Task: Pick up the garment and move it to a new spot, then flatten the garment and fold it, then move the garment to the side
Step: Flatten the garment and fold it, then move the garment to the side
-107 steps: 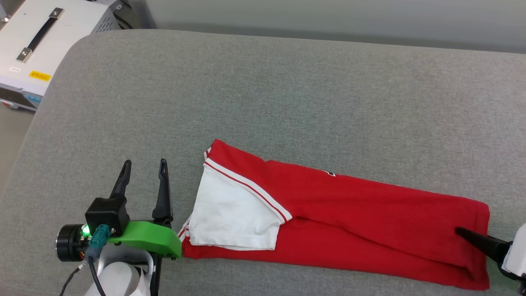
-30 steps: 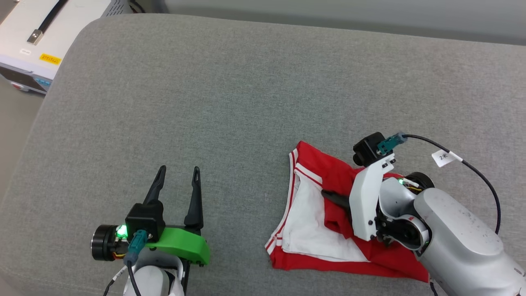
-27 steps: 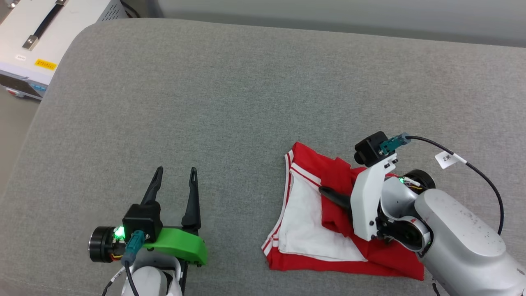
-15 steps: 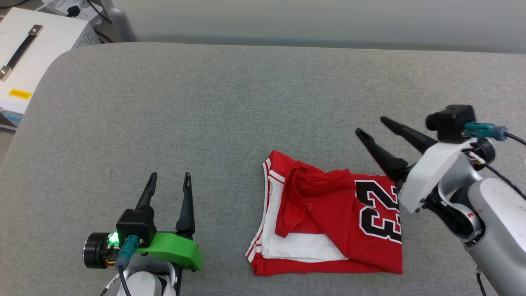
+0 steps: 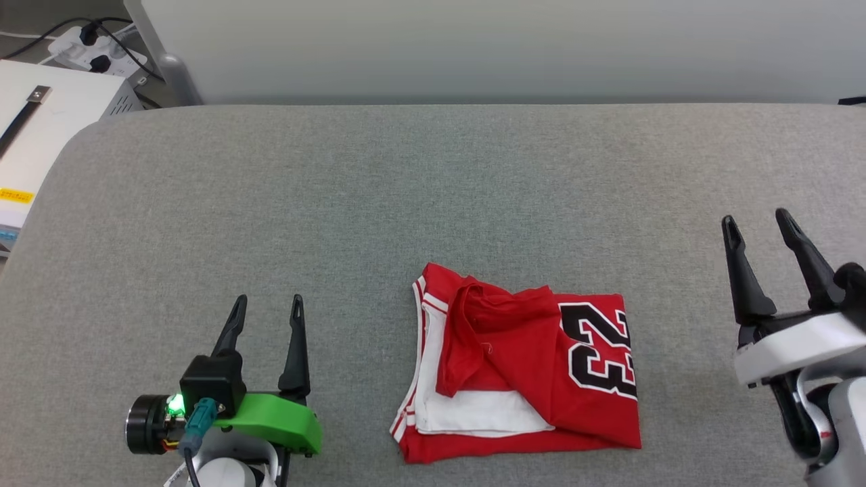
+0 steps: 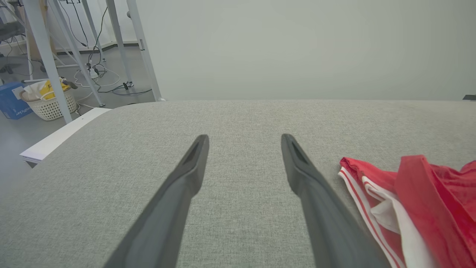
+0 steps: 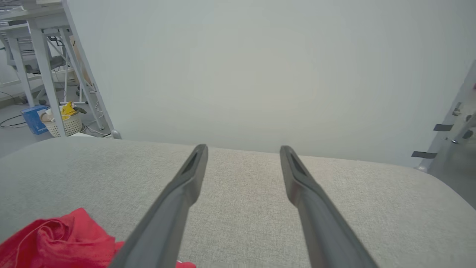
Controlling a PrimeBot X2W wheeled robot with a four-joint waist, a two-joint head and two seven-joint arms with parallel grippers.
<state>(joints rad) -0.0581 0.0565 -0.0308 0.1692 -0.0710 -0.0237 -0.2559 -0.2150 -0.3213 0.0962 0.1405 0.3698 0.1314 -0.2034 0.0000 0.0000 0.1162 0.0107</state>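
The garment (image 5: 521, 375), a red jersey with a white sleeve and black numerals, lies folded on the grey padded table (image 5: 406, 203), front centre. A red flap sits rumpled over the white sleeve. My left gripper (image 5: 268, 308) stands open to its left, nothing between the fingers. Well clear of the garment's right edge, my right gripper (image 5: 754, 223) is open and empty. The garment's striped edge (image 6: 375, 193) lies right of my open left gripper (image 6: 243, 138) in the left wrist view. A red fold (image 7: 55, 242) shows at lower left, beside my open right gripper (image 7: 242, 149), in the right wrist view.
A white equipment case (image 5: 34, 135) stands off the table's left edge, with a power strip and cables (image 5: 88, 47) behind it. A pale wall (image 5: 473, 47) runs along the table's far edge. Metal frame legs (image 6: 44, 56) and a white basket (image 6: 48, 104) stand on the floor beyond.
My right gripper let go of the garment's folded-over half, opened, and drew back to the right. The garment now lies folded with the numerals up. The head camera shifted; the left arm moved slightly.
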